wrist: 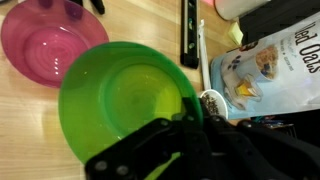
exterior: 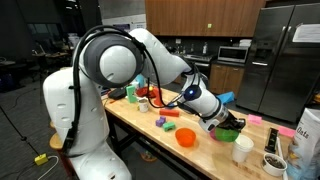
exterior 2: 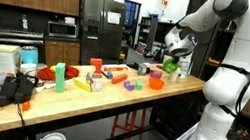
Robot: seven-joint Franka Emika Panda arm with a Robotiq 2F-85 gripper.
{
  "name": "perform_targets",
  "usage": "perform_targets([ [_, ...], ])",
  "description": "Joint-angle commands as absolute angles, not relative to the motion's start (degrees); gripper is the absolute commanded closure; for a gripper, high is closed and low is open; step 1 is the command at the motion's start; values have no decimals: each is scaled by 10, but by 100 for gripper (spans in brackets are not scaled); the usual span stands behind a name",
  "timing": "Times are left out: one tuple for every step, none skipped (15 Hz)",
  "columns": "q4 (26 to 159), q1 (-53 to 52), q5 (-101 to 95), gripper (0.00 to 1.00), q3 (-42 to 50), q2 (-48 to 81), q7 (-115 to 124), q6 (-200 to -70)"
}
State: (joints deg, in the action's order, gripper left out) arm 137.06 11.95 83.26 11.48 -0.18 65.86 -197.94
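The green bowl hangs from the gripper, whose jaws are pressed together on the bowl's rim at its lower right edge in the wrist view. The bowl is empty and sits tilted, open side to the camera. In an exterior view the same bowl seems to be held a little above the far end of the worktop, though the gap below it is hard to judge.

On the wooden surface under it, a pink bowl lies just beside its upper left edge, also empty. A thin black tool lies near the upper right, and a bag of oats lies to the right. In an exterior view an orange bowl and a white cup stand on either side of the gripper.
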Motion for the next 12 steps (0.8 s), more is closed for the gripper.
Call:
perform_targets([
  [1332,132,832,99,129,12,623,-1979],
  [1324,133,833,99,131,15,615,-1978],
  [1317,135,834,99,133,17,608,-1978],
  [1309,136,834,99,135,19,600,-1978],
  [1303,137,836,99,136,22,594,-1978],
  [1297,137,837,99,137,24,588,-1978],
  [1291,137,837,99,139,26,583,-1978],
  [1288,138,838,99,140,27,576,-1978],
  [1285,139,839,99,141,26,571,-1978],
  [1283,140,839,99,143,25,565,-1978],
  [1282,142,838,99,145,22,559,-1979],
  [1280,142,838,99,147,20,552,-1979],
])
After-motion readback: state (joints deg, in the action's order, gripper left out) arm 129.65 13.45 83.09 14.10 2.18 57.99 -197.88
